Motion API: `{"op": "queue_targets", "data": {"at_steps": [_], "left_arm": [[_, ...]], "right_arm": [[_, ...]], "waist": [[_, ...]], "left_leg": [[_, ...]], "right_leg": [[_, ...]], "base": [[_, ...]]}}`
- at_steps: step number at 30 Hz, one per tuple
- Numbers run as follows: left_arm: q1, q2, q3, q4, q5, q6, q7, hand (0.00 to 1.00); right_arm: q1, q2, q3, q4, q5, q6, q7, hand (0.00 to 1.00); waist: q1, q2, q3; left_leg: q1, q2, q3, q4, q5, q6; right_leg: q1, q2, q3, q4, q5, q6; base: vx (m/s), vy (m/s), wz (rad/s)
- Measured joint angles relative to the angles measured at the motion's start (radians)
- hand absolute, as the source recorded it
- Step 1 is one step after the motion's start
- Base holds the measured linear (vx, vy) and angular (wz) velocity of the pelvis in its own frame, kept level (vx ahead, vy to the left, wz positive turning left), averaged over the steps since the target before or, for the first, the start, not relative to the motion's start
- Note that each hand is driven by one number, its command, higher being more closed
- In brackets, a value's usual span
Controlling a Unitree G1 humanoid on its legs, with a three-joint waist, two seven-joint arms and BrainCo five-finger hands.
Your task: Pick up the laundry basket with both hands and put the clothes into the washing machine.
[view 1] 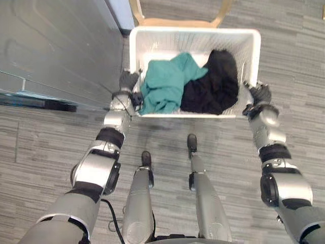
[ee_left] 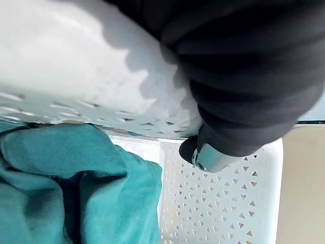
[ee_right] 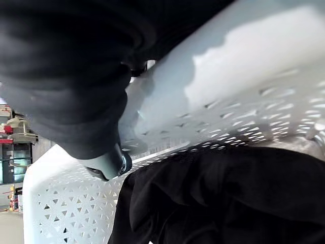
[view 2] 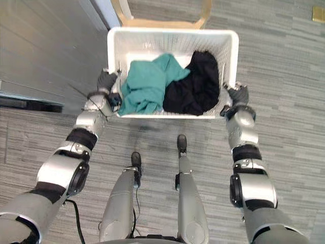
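Hanging between the two arms, the basket (view 1: 203,43) is held in front of the robot, with its long side turned across the view. The left hand (view 1: 128,80) is set against the basket's left end, near the front corner, and the right hand (view 1: 260,93) against the right end at about the same spot. In the left wrist view a dark-tipped finger (ee_left: 205,157) is seen hooked over the white rim and down onto the perforated inner wall, so the rim is clasped there. In the right wrist view a finger (ee_right: 109,165) is likewise curled over the rim on its side, and the basket is gripped by that hand too.

Two pieces of clothing are lying inside the basket. A teal cloth (view 1: 165,84) is bunched in the left half, reaching the front wall just beside the left hand. A black cloth (view 1: 213,84) is heaped in the right half, touching the teal one and partly lying under it at the middle.

Past the far rim a wooden frame (view 1: 177,22) is seen on the grey floor (view 1: 304,61). A flat grey panel (view 1: 56,46) is seen to the left of the basket.

The basket is clear of the floor.
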Motion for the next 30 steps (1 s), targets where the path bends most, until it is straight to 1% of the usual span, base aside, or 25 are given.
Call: {"op": "queue_targets", "data": {"at_steps": [3, 6, 10, 13, 15, 18, 19, 22, 23, 24, 30], "left_arm": [[-0.054, 0.013, 0.009, 0.011, 0.001, 0.014, -0.001, 1.00], [-0.086, 0.024, 0.048, 0.010, 0.001, 0.020, -0.003, 1.00], [-0.135, 0.050, 0.082, 0.005, 0.000, 0.020, -0.020, 1.00], [-0.136, 0.072, 0.118, -0.003, 0.000, 0.020, -0.023, 1.00], [-0.138, 0.084, 0.118, -0.006, 0.000, 0.020, -0.024, 1.00], [-0.139, 0.102, 0.127, -0.043, 0.000, 0.022, -0.030, 1.00], [-0.142, 0.109, 0.144, -0.060, 0.000, 0.023, -0.043, 1.00], [-0.161, 0.125, 0.152, -0.063, 0.003, 0.024, -0.046, 1.00], [-0.162, 0.130, 0.153, -0.063, 0.003, 0.024, -0.047, 0.00], [-0.168, 0.134, 0.156, -0.063, 0.005, 0.024, -0.047, 0.00], [-0.200, 0.137, 0.230, -0.063, 0.025, 0.029, -0.044, 0.00]], "right_arm": [[-0.044, -0.025, 0.004, -0.001, 0.003, 0.002, 0.005, 1.00], [-0.086, -0.050, 0.020, -0.010, 0.004, 0.002, 0.011, 1.00], [-0.157, -0.065, 0.030, -0.008, 0.006, 0.001, 0.023, 1.00], [-0.197, -0.064, 0.064, -0.008, 0.011, -0.004, 0.027, 1.00], [-0.203, -0.058, 0.068, -0.008, 0.015, -0.007, 0.027, 1.00], [-0.217, -0.060, 0.091, -0.018, 0.035, -0.031, 0.028, 1.00], [-0.228, -0.062, 0.101, -0.023, 0.044, -0.038, 0.028, 1.00], [-0.240, -0.060, 0.108, -0.023, 0.059, -0.053, 0.028, 1.00], [-0.239, -0.059, 0.109, -0.023, 0.061, -0.057, 0.028, 1.00], [-0.240, -0.055, 0.109, -0.023, 0.068, -0.062, 0.028, 0.00], [-0.246, -0.038, 0.130, -0.016, 0.143, -0.069, 0.032, 0.00]], "waist": [[-0.002, 0.000, 0.000], [0.000, 0.000, 0.000], [0.007, 0.000, 0.000], [0.016, -0.001, 0.000], [0.018, -0.001, 0.000], [0.018, -0.001, 0.001], [0.018, -0.001, 0.001], [0.019, -0.001, 0.001], [0.019, -0.001, 0.001], [0.019, -0.001, 0.001], [0.019, -0.002, 0.002]], "left_leg": [[-0.053, 0.012, 0.015, 0.046, -0.015, 0.012], [-0.095, 0.024, 0.022, 0.079, -0.031, 0.019], [-0.144, 0.037, 0.027, 0.104, -0.034, 0.018], [-0.151, 0.048, 0.045, 0.104, -0.035, 0.015], [-0.154, 0.054, 0.046, 0.104, -0.036, 0.013], [-0.174, 0.060, 0.041, 0.106, -0.036, 0.012], [-0.184, 0.062, 0.039, 0.109, -0.036, 0.011], [-0.194, 0.068, 0.033, 0.113, -0.037, 0.009], [-0.195, 0.069, 0.030, 0.113, -0.037, 0.009], [-0.197, 0.069, 0.023, 0.113, -0.038, 0.009], [-0.214, 0.072, 0.004, 0.126, -0.039, 0.007]], "right_leg": [[-0.035, 0.006, 0.005, 0.000, 0.008, 0.003], [-0.062, 0.013, 0.007, -0.001, 0.012, 0.003], [-0.099, 0.021, 0.008, -0.009, 0.015, 0.005], [-0.110, 0.023, 0.004, -0.022, 0.018, 0.000], [-0.111, 0.027, 0.000, -0.030, 0.020, -0.002], [-0.126, 0.028, -0.020, -0.033, 0.031, -0.006], [-0.134, 0.030, -0.025, -0.033, 0.039, 0.000], [-0.139, 0.034, -0.034, -0.033, 0.051, -0.014], [-0.139, 0.034, -0.036, -0.033, 0.051, -0.014], [-0.139, 0.035, -0.040, -0.033, 0.051, -0.014], [-0.139, 0.040, -0.050, -0.039, 0.051, -0.014]], "base": [[-0.07, 0.025, -0.11], [-0.08, 0.015, -0.11], [-0.07, -0.019, -0.09], [-0.05, -0.033, -0.17], [-0.04, -0.031, -0.10], [-0.02, -0.014, 0.02], [-0.03, -0.017, 0.00], [0.00, 0.000, 0.00], [-0.02, -0.015, 0.03], [-0.02, -0.019, 0.05], [-0.01, -0.008, 0.02]]}}
